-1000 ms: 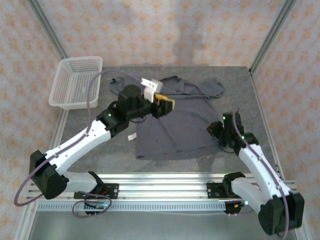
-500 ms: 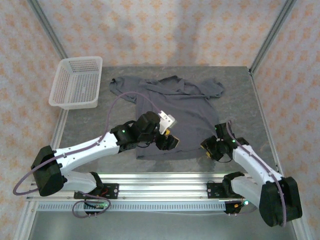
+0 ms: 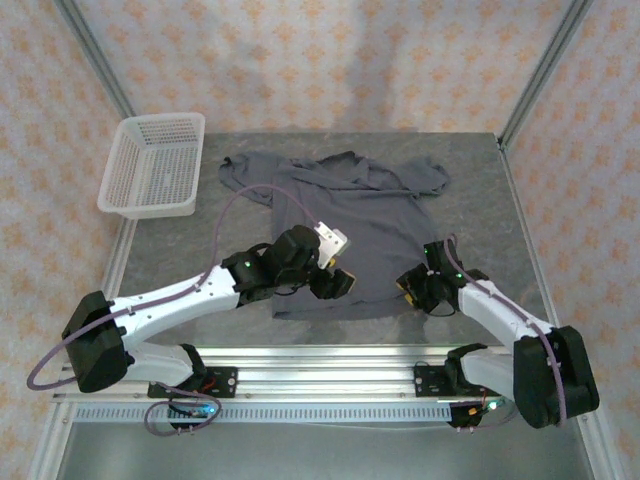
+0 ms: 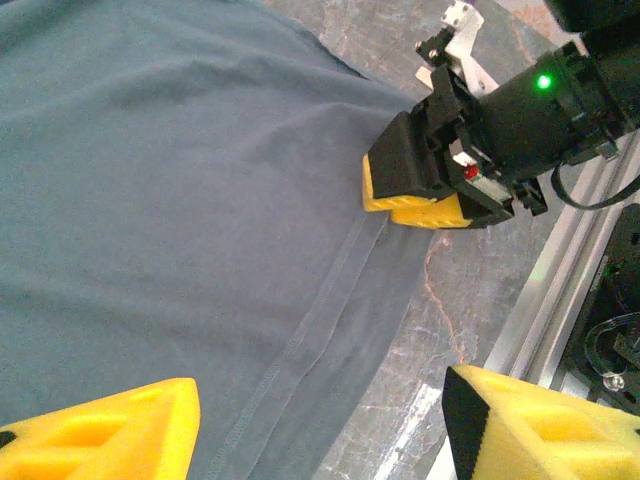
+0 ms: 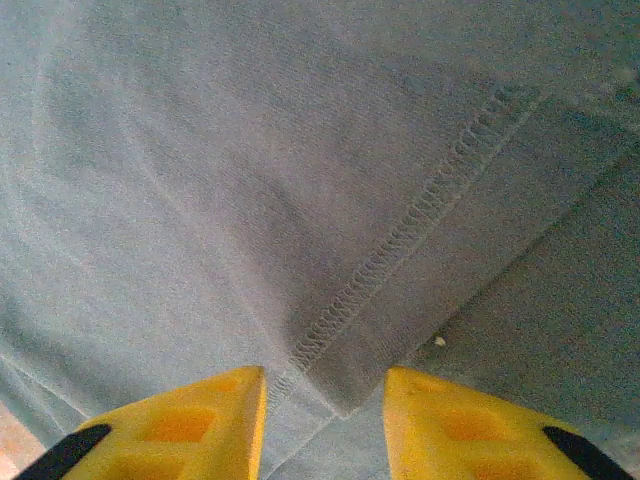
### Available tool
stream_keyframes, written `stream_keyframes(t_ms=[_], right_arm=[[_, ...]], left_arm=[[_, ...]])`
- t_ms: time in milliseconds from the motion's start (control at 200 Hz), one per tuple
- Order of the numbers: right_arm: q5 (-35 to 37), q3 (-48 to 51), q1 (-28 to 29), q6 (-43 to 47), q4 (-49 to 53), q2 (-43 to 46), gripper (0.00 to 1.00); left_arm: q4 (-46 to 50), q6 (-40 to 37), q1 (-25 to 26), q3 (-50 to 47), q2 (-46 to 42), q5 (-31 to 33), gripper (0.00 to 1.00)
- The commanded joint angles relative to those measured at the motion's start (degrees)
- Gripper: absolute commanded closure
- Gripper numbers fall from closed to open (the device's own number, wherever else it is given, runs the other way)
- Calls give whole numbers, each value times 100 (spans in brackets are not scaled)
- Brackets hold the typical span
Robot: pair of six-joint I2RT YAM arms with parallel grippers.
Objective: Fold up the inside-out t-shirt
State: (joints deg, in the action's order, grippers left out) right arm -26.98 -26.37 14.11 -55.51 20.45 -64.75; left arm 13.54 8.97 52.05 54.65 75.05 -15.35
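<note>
The dark slate-grey t-shirt (image 3: 350,225) lies spread flat on the table, collar and sleeves at the far side, hem towards the arms. My left gripper (image 3: 335,283) hovers over the hem's near edge, left of the middle. In its wrist view my left gripper (image 4: 320,440) is partly open above the stitched hem (image 4: 300,340). My right gripper (image 3: 410,288) sits low at the hem's right corner. In the right wrist view my right gripper (image 5: 325,420) is narrowly open, and the hem corner (image 5: 345,395) lies between its yellow fingers (image 5: 170,430). The left wrist view shows my right gripper (image 4: 415,200) touching the cloth's edge.
A white mesh basket (image 3: 150,165) stands at the far left corner of the grey stone table (image 3: 480,190). An aluminium rail (image 3: 320,360) runs along the near edge, close in front of the hem. Patterned walls and frame posts enclose the table.
My left arm swung from the collar area down to the near hem. My right gripper moved left and lower onto the hem's right corner.
</note>
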Motion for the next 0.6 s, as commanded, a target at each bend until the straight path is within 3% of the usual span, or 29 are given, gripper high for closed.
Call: stream_keyframes(t_ms=[0,170,320,595], right_arm=[[147,-167,31,-44,-164,-94,68],[193,-193,24,-30,-129,-80,74],[249,-206,31,-48,-185,-1,100],[239,-487,34,116,-18,400,100]], left_arm=[[-250,76,33,-128,-207,182,34],[-313,139,37,-266,-355,284,34],[-351,150,34,-315,-392,340,34],[-466,149,33,-340,-245,185,33]])
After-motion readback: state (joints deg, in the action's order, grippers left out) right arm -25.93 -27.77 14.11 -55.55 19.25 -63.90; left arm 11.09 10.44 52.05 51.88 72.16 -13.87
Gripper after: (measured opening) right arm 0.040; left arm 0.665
